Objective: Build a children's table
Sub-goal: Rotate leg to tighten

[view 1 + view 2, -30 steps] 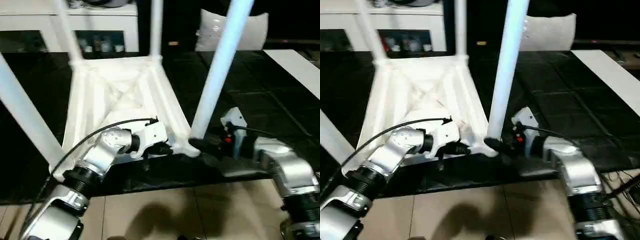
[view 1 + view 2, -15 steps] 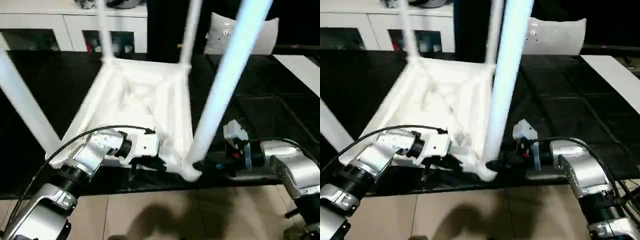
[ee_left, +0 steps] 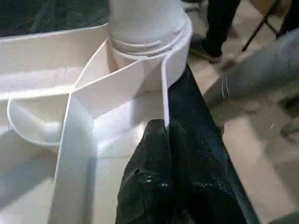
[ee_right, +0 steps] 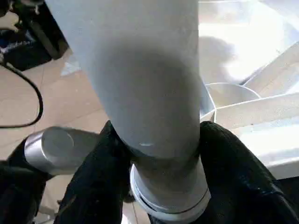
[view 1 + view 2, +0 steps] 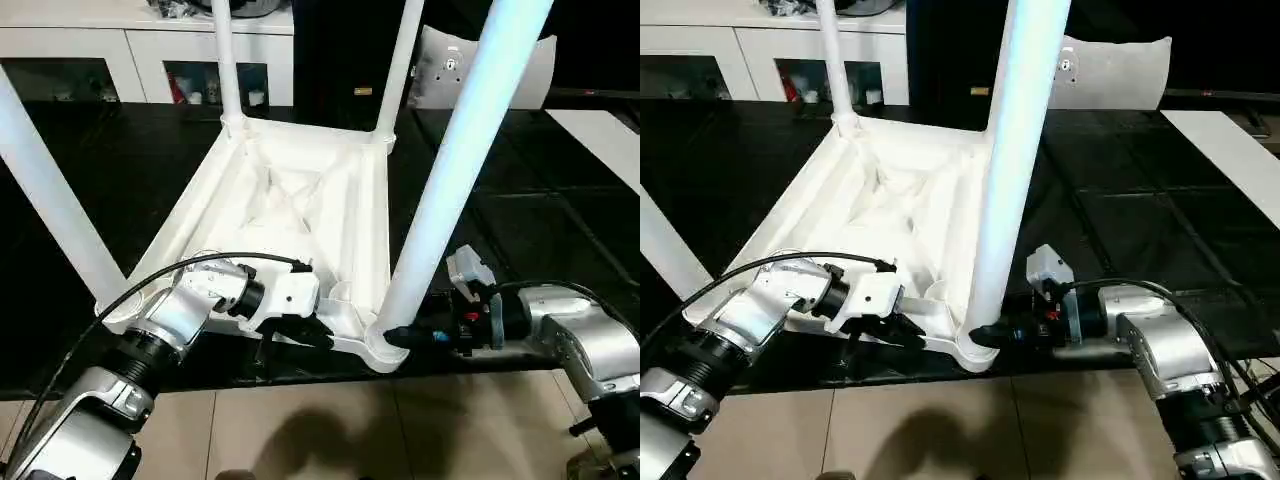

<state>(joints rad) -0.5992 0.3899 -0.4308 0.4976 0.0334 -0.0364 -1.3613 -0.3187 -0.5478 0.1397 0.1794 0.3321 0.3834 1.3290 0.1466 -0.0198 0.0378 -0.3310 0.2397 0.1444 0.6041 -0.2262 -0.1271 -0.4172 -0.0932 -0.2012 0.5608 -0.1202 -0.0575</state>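
Observation:
The white tabletop (image 5: 290, 190) lies underside up on the black work table (image 5: 560, 220), with four white legs standing up from its corner sockets. My left gripper (image 5: 315, 332) is shut on the tabletop's near rim; in the left wrist view its black fingers (image 3: 154, 168) pinch the thin rim wall (image 3: 164, 84) beside the corner socket. My right gripper (image 5: 395, 338) is shut on the base of the near-right leg (image 5: 455, 170), and its fingers (image 4: 98, 186) wrap both sides of the leg (image 4: 140, 84) just above the socket. The near-left leg (image 5: 50, 210) rises at the left.
A white cabinet with glass doors (image 5: 130, 50) stands behind the work table, and a white padded object (image 5: 445, 70) at the back right. A white board (image 5: 610, 130) lies at the far right. Tiled floor (image 5: 300, 430) lies below the front edge. A person's legs (image 3: 219, 23) stand nearby.
The head view has shifted. The tabletop has swung on the work table, its near-right corner coming closer to the front edge. Both grippers keep their holds.

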